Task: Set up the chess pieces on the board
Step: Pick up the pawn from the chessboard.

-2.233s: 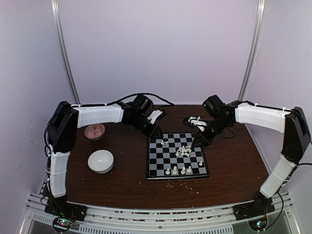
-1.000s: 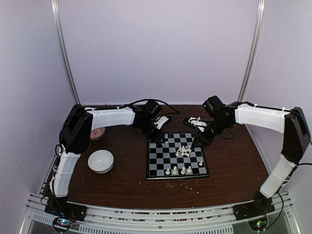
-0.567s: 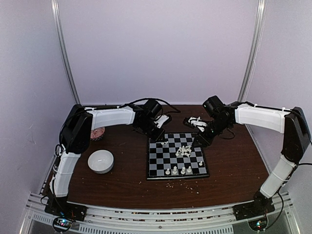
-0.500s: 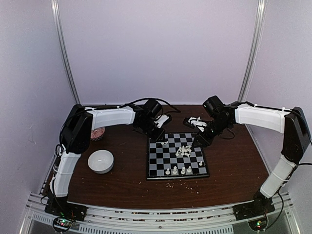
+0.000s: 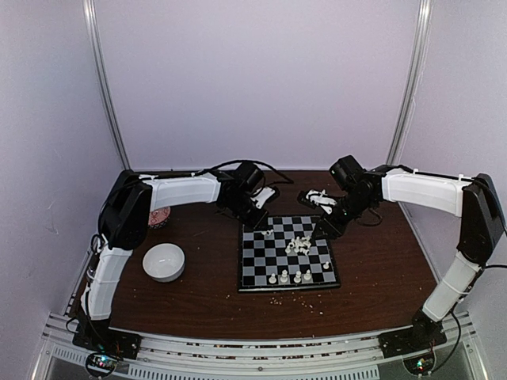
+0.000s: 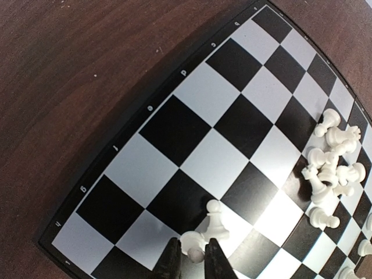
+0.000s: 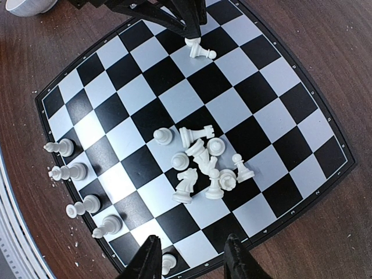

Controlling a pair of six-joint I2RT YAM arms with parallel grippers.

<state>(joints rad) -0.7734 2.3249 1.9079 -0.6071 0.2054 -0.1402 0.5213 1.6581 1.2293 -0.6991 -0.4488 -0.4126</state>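
Observation:
The board (image 5: 261,269) lies at the table's middle, also in the left wrist view (image 6: 174,122) and the right wrist view (image 7: 273,75). Small white chess pieces lie in a heap (image 5: 299,244) (image 7: 200,157) near its centre. Several more stand in a row (image 5: 290,277) (image 7: 75,171) along its near edge. My left gripper (image 5: 265,229) (image 6: 192,243) is at the far left corner, shut on one standing piece (image 6: 195,249), beside a tipped pawn (image 6: 215,224). My right gripper (image 5: 321,229) (image 7: 192,261) hangs open over the board's right edge, holding nothing.
A white bowl (image 5: 164,261) sits left of the board. A red patterned bowl (image 5: 160,216) shows behind it, partly hidden by the left arm. Crumbs (image 5: 301,297) are scattered in front of the board.
The left arm came down at the board's far left corner, and its jaws narrowed onto the standing piece. The right arm has not moved.

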